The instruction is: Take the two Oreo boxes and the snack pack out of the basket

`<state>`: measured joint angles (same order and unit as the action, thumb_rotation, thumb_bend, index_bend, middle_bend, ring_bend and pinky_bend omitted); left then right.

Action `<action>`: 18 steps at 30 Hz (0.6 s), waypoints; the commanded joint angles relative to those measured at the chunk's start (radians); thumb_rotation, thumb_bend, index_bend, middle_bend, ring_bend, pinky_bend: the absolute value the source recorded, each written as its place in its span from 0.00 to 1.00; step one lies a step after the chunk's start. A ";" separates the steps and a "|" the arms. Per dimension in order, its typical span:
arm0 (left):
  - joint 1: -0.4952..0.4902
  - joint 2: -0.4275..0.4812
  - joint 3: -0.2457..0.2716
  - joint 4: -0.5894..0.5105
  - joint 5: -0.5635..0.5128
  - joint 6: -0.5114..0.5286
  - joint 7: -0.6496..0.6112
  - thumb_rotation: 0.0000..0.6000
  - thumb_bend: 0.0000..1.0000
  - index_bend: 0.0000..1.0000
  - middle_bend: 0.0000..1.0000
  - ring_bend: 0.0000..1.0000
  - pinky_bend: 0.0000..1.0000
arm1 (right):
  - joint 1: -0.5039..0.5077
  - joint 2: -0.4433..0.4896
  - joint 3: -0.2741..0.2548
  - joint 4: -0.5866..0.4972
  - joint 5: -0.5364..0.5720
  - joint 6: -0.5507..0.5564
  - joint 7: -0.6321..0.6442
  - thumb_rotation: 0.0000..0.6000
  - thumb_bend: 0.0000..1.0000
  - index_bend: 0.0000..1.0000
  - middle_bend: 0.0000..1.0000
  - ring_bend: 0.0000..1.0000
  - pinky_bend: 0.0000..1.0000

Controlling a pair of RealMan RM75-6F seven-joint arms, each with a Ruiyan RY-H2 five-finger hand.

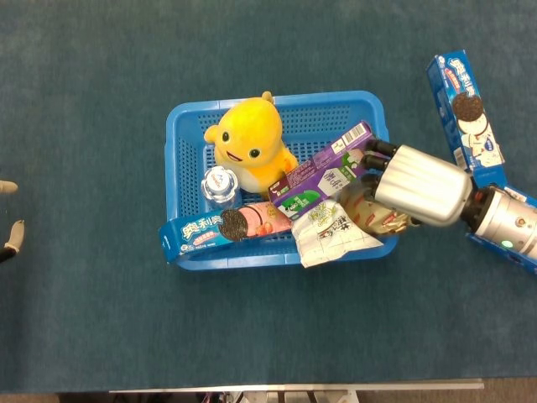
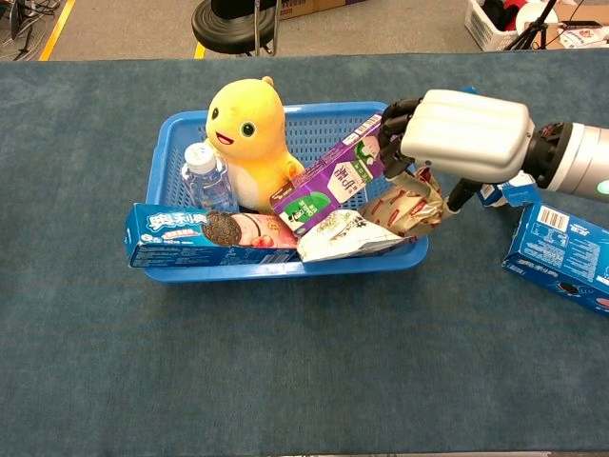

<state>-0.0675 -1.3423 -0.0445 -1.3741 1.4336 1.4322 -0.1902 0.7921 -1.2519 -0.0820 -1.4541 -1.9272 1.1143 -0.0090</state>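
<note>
Gripping snack pack: right hand; Oreo box in basket.

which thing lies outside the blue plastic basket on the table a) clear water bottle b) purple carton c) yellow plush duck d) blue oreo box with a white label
d: the blue Oreo box with a white label lies on the table right of the blue plastic basket, while the plush, bottle and carton sit inside it.
</note>
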 commanded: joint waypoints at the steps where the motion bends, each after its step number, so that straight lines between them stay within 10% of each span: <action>1: 0.000 0.000 0.000 -0.001 0.000 0.000 0.000 1.00 0.34 0.32 0.19 0.11 0.36 | -0.008 -0.004 0.013 0.004 0.006 0.029 0.007 1.00 0.00 0.80 0.71 0.39 0.25; 18: -0.009 0.012 -0.007 -0.030 0.006 0.000 0.028 1.00 0.34 0.32 0.19 0.11 0.36 | -0.043 0.148 0.140 -0.185 0.065 0.173 -0.048 1.00 0.00 0.80 0.72 0.40 0.25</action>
<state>-0.0761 -1.3315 -0.0511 -1.4031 1.4391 1.4323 -0.1628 0.7535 -1.1226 0.0460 -1.6179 -1.8630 1.2779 -0.0372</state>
